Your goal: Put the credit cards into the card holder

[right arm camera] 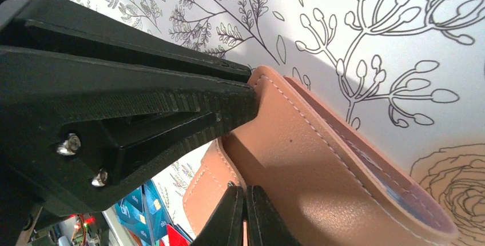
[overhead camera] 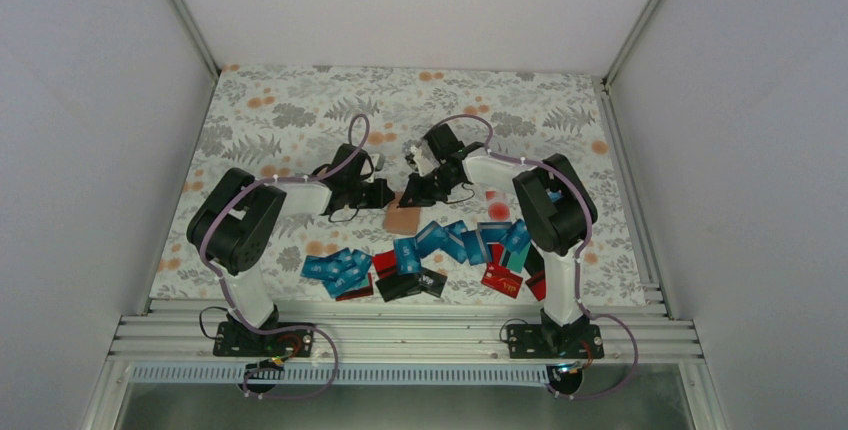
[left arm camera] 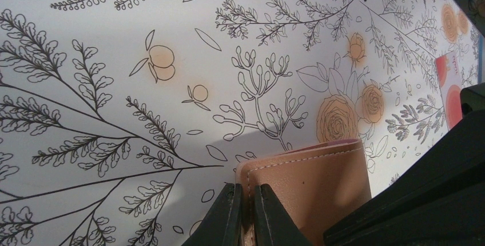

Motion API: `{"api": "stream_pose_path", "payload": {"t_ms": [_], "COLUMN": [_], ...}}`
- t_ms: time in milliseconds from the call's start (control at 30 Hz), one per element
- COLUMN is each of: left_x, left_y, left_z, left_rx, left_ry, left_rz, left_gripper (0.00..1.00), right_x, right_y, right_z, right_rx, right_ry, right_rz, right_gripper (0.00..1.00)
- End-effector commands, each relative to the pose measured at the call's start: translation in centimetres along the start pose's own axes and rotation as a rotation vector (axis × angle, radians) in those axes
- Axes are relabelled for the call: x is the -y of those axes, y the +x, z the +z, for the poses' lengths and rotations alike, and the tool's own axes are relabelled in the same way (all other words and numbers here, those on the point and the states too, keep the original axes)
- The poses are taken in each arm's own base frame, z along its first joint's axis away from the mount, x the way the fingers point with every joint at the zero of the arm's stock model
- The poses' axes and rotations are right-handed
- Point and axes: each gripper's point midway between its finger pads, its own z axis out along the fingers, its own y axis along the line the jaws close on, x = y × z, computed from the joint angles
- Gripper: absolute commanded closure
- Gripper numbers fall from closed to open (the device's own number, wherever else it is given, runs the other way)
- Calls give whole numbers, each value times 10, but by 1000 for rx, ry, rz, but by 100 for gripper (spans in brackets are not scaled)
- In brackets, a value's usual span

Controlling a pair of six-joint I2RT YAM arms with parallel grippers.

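Jaws, left gripper (left arm camera: 245, 193): pinching one stitched edge of the card holder (left arm camera: 311, 189), with the leather clamped between both fingers.
Jaws, right gripper (right arm camera: 245, 195): pressed almost together on a thin front layer of the card holder, on the side opposite the left pinch.
Why two grips: my read is that the left anchors the pouch while the right pulls one layer away so the pocket gapes. The mouth bows open in the right wrist view.
Credit cards (overhead camera: 440, 250): loose overlapping heap on the near side of the card holder, spreading past it both ways. Neither gripper holds one.
Card count: about a dozen blue/teal, about four red, two black. Overlaps make this approximate.
Card holder: one, just beyond the heap, between the two grippers. Cannot tell whether it rests on the cloth or is lifted slightly off it.
Pocket: there is a bluish sliver inside the mouth, too unclear to call a card.
Arms: two, both converging on the card holder.
Beyond the holder: floral cloth (overhead camera: 300, 110) runs on to the far wall.
Next, judged: one gripper must let go to fetch a card, so the other grip has to keep the mouth open alone.
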Motion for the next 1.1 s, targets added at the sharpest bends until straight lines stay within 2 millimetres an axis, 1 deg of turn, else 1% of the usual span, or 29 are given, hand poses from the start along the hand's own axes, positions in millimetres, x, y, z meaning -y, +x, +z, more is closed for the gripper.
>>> {"api": "stream_pose_path", "payload": {"t_ms": [0, 167, 500, 600, 667, 733, 867, 967, 1067], "left_x": [-13, -13, -10, -8, -4, 5, 21, 34, 40], "left_y": [9, 8, 5, -1, -9, -20, -36, -37, -28], "left_z": [-1, -2, -2, -6, -12, -20, -37, -45, -45], "left_rx": [-30, -28, -26, -13, 7, 32, 67, 63, 26], "left_ry": [-71, -73, -79, -89, -95, -93, -84, -58, -46], "left_rz": [7, 7, 12, 14, 22, 39, 66, 78, 74], "left_gripper": [94, 94, 94, 94, 93, 93, 92, 92, 93], "right_x": [6, 16, 27, 30, 33, 35, 35, 34, 35], "right_y": [3, 12, 23, 28, 31, 35, 38, 38, 39], "right_z": [4, 13, 19, 21, 23, 25, 27, 28, 29], "right_rx": [-19, -49, -68, -73, -77, -81, -82, -83, -85], "right_ry": [34, 38, 52, 50, 49, 49, 33, 18, 18], "right_rz": [18, 42, 59, 62, 67, 67, 65, 60, 60], "right_gripper": [96, 96, 96, 96, 96, 96, 96, 96, 96]}}
